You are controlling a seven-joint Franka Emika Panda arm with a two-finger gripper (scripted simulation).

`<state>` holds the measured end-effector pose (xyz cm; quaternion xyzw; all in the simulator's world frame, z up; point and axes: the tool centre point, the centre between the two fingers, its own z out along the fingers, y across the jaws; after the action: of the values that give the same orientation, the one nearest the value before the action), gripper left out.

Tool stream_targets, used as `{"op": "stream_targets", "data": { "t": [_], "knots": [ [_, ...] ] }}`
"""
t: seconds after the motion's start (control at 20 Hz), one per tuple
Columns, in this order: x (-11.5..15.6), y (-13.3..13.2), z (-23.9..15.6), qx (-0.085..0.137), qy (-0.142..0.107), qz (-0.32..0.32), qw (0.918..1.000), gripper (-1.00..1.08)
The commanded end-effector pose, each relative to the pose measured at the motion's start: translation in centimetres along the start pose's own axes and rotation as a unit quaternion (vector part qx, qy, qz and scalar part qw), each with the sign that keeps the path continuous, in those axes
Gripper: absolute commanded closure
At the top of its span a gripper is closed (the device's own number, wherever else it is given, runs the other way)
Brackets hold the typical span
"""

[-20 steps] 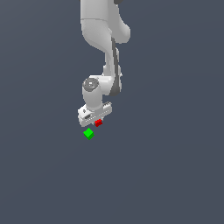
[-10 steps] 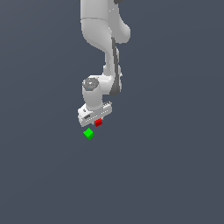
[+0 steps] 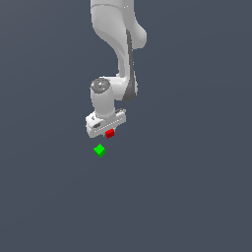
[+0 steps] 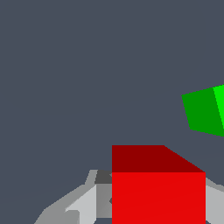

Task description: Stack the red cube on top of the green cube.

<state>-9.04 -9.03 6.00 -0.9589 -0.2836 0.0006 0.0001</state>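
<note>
Red is the colour right under the white hand (image 3: 106,132): the red cube (image 3: 110,133) sits between its two fingers. In the wrist view the red cube (image 4: 158,192) fills the space in the middle, with a grey finger (image 4: 83,203) close on each side. So the hand looks closed on the red cube and is holding it.

Since a second ago, the arm has moved up a little. The arm and the red cube are a little higher in the exterior view. It may have just finished its squeeze, and the lift has begun.

The green cube (image 3: 100,150) sits alone on the dark desk (image 3: 197,187). It is near the hand, a little lower and toward the exterior view's left, and nothing touches it. In the wrist view the green cube (image 4: 204,111) shows off to one side of the red one, not under it.

I think the hand must lift higher next, move over the green cube, and set the red one down on top. The stack is not made yet.
</note>
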Motion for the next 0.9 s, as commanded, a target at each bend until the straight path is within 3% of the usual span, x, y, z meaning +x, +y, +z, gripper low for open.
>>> {"op": "stream_targets", "data": {
  "t": [0.0, 0.4, 0.85],
  "knots": [
    [0.0, 0.0, -1.7, -0.001, 0.0, 0.0, 1.0, 1.08],
    [0.1, 0.0, -5.5, 0.0, 0.001, 0.0, 1.0, 1.08],
    [0.1, 0.1, -6.0, 0.0, 0.001, 0.0, 1.0, 1.08]
  ]
}}
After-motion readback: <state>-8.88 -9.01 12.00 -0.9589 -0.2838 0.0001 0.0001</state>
